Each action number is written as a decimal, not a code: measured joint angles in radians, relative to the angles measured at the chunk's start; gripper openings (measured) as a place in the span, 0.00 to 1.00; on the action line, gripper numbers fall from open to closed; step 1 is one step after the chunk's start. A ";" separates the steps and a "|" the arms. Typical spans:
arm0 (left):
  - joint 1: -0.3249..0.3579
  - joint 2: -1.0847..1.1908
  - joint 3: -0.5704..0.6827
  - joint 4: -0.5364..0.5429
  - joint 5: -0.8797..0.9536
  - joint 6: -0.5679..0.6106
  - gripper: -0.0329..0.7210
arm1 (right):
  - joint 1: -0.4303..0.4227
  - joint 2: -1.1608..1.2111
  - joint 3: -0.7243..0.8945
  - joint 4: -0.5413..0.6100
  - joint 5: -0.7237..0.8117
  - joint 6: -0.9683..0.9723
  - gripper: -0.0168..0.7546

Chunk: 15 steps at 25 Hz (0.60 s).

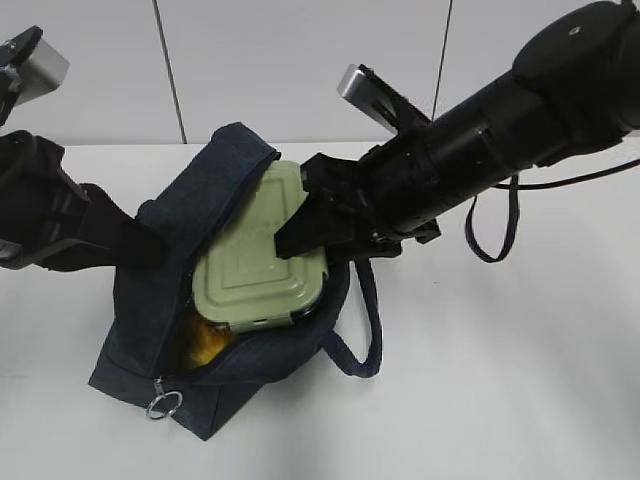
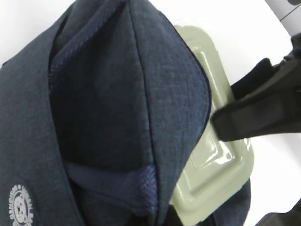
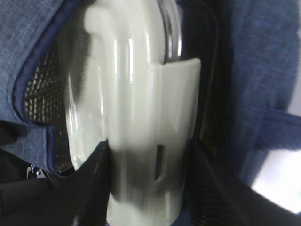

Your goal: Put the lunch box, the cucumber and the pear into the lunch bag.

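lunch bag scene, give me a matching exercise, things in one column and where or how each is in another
Things:
1. lunch box
2. right pincer
3. metal ring pull
4. left pincer

States:
a. holds the lunch bag's edge open
b. hangs at the bag's near corner
c. sits in the bag's mouth, lid showing
d. clamped on the box's side clip

Pairs: 1-c, 2-d, 3-b, 4-a

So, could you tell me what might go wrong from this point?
The lunch box sits tilted in the lunch bag's mouth, only partly inside; released now, it may slide out or jam. The right gripper clamps its end clip, which could pop open. Something yellow beneath may get squashed.
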 joint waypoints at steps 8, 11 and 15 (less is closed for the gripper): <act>0.000 0.000 0.000 0.011 0.003 0.001 0.05 | 0.090 0.109 -0.121 0.036 -0.017 0.000 0.45; 0.001 0.000 0.000 0.017 0.006 0.001 0.05 | 0.107 0.144 -0.160 0.033 -0.019 0.000 0.45; 0.001 0.000 0.000 0.017 0.008 0.001 0.05 | 0.107 0.166 -0.184 0.017 0.001 0.000 0.51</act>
